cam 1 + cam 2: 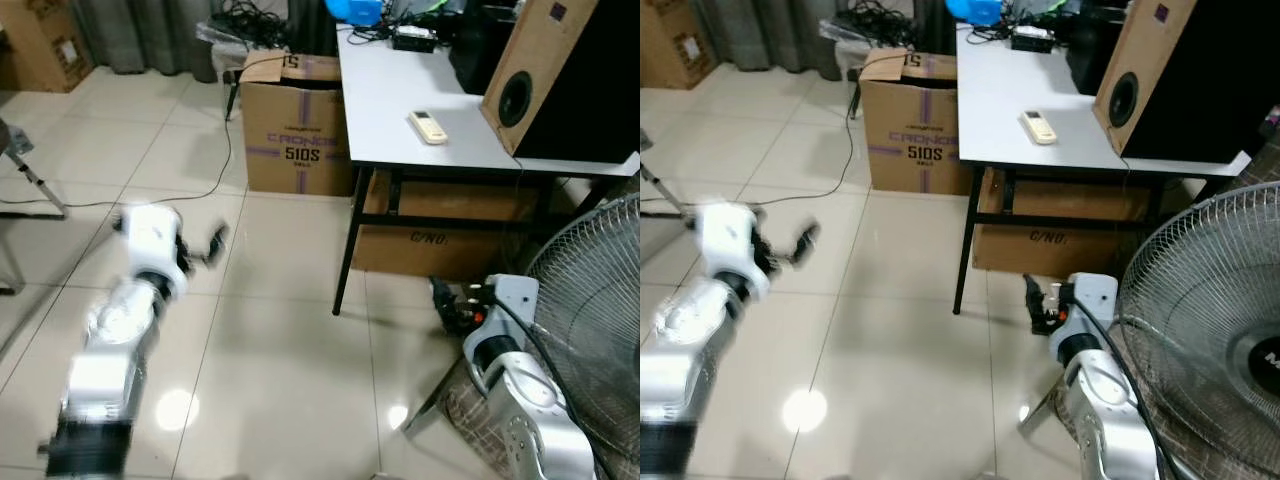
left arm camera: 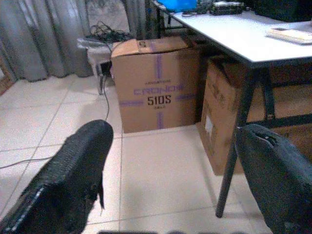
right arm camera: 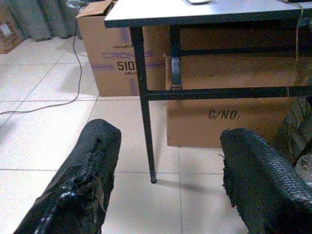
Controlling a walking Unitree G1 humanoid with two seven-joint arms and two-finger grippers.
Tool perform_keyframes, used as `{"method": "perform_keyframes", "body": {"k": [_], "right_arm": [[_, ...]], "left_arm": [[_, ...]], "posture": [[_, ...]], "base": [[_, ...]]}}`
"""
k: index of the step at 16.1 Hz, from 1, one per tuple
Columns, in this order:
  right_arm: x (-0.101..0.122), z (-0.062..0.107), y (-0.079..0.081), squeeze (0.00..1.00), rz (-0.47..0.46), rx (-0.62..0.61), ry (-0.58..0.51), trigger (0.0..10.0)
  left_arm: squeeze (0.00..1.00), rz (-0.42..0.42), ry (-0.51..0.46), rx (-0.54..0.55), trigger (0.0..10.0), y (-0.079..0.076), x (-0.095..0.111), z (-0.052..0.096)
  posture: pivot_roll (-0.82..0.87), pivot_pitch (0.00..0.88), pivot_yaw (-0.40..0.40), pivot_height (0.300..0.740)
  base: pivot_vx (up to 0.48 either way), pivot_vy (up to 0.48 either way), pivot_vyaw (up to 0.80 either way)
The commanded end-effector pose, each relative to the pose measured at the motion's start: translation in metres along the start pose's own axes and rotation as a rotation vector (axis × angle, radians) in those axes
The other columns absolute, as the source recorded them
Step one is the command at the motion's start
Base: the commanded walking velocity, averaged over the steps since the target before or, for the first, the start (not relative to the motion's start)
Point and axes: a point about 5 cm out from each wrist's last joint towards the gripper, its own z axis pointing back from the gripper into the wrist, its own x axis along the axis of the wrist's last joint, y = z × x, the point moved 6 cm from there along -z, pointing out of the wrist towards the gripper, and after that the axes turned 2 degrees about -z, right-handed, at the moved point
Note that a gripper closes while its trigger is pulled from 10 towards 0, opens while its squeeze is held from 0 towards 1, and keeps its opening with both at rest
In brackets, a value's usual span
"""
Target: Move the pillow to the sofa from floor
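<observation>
The robot is standing on a shiny tile floor (image 1: pixel 280 340) beside a white table (image 1: pixel 400 110). The left gripper (image 2: pixel 170 175) is sticking out over the floor, a bit blurry from the head camera. Its two black fingers (image 2: pixel 73 170) are spread wide apart and are holding nothing. The right gripper (image 3: pixel 165 180) is pointing at the table leg (image 3: pixel 146 122). Its fingers (image 3: pixel 258 175) are wide apart too, with nothing between them.

A big brown box (image 1: pixel 297 125) with "510S" on it is sitting on the floor, just beside the table. Its top flaps are partly open, but what is inside cannot be seen. Another box (image 1: pixel 1060 235) marked "C/NO." is sitting under the table, and its top looks open.

On the table a remote (image 1: pixel 428 126) is lying flat, near a big speaker (image 1: pixel 560 75). A fan (image 1: pixel 1210 330) is standing on the robot's right. A thin cable (image 1: pixel 150 195) is running across the floor. No pillow or sofa is showing right now.
</observation>
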Motion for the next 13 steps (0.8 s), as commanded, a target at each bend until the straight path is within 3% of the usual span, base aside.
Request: {"method": "perform_keyframes", "body": {"k": [1,3,6,7,8,10,12,13], "right_arm": [[0.003,0.004,-0.004,0.00,0.055,-0.022,-0.007,10.0],[0.012,0.004,0.001,0.00,0.167,-0.009,-0.044,10.0],[0.028,0.004,0.001,0.00,0.207,-0.018,-0.113,10.0],[0.022,0.005,0.004,0.00,0.129,0.018,-0.071,10.0],[0.018,0.006,0.007,0.00,0.051,0.049,-0.049,10.0],[0.019,0.008,0.010,0.00,0.032,0.059,-0.065,10.0],[0.018,0.009,0.003,0.00,0.146,0.005,-0.083,10.0],[0.018,0.010,0.001,0.00,0.159,-0.006,-0.081,10.0]], "left_arm": [[0.00,0.002,-0.009,0.026,10.0,-0.008,0.000,0.013],[0.00,-0.012,0.018,0.094,10.0,-0.004,-0.007,0.029],[0.00,-0.028,0.059,0.148,10.0,0.000,-0.018,0.045],[0.00,-0.040,0.065,0.145,10.0,-0.002,-0.019,0.049],[0.00,-0.051,0.065,0.145,10.0,-0.004,-0.018,0.050],[0.00,-0.056,0.070,0.159,10.0,-0.006,-0.017,0.049],[0.00,-0.076,0.051,0.156,10.0,-0.010,-0.015,0.047],[0.00,-0.086,0.048,0.167,10.0,-0.010,-0.014,0.046]], "posture": [[0.02,0.000,-0.047,0.740],[0.02,0.000,-0.051,0.740],[0.03,0.000,-0.056,0.740],[0.03,0.000,-0.058,0.740],[0.03,0.000,-0.059,0.740],[0.02,0.000,-0.053,0.740],[0.02,0.000,-0.040,0.740],[0.02,0.000,-0.035,0.740]], "base": [[0.000,-0.480,0.00],[0.000,-0.480,0.00],[0.000,-0.480,0.00],[0.000,-0.480,0.00],[0.000,-0.480,0.80],[0.000,-0.157,0.80],[0.000,0.000,0.80],[0.000,0.000,0.80]]}}
